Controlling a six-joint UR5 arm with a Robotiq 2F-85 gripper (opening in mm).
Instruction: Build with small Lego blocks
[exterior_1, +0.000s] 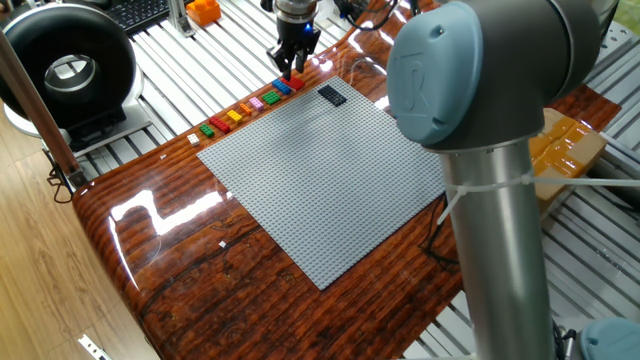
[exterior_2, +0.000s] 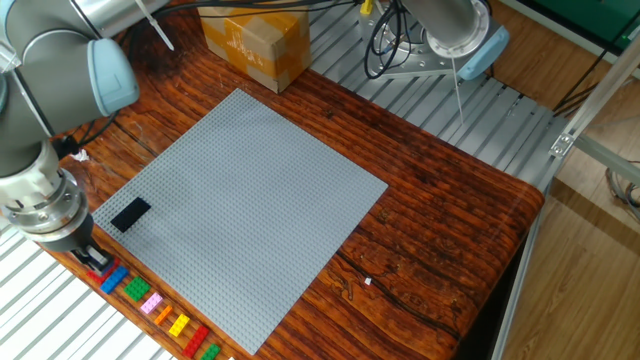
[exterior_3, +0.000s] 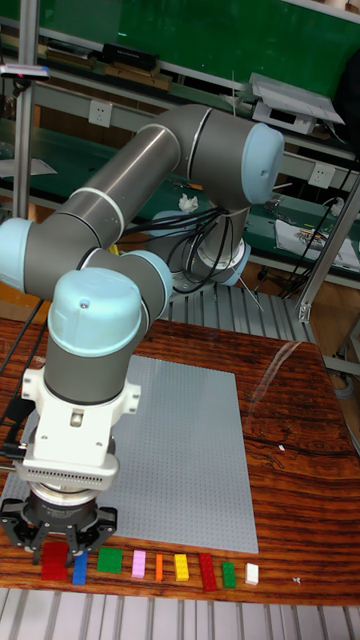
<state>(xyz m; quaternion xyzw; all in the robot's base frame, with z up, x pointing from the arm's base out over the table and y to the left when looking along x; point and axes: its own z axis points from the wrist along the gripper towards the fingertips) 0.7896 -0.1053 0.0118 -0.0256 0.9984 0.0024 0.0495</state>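
A row of small Lego blocks (exterior_1: 250, 106) lies on the wooden table along the edge of the grey baseplate (exterior_1: 320, 175). In the tall fixed view the row runs red (exterior_3: 54, 560), blue (exterior_3: 79, 568), green (exterior_3: 109, 560), pink (exterior_3: 138, 565), orange (exterior_3: 158, 567), yellow (exterior_3: 181, 566), red (exterior_3: 207, 571), green (exterior_3: 228, 574). My gripper (exterior_1: 292, 72) is down at the end of the row. Its fingers are partly open at the end red block (exterior_2: 99, 262), which rests on the table. A black block (exterior_1: 332, 95) sits on the baseplate (exterior_2: 250, 200) near that corner.
A cardboard box (exterior_2: 252, 42) stands at the table's far side from the row. A small white piece (exterior_3: 252, 573) lies at the row's other end. An orange object (exterior_1: 203, 10) and a black round device (exterior_1: 68, 75) sit on the slatted surface beyond the table.
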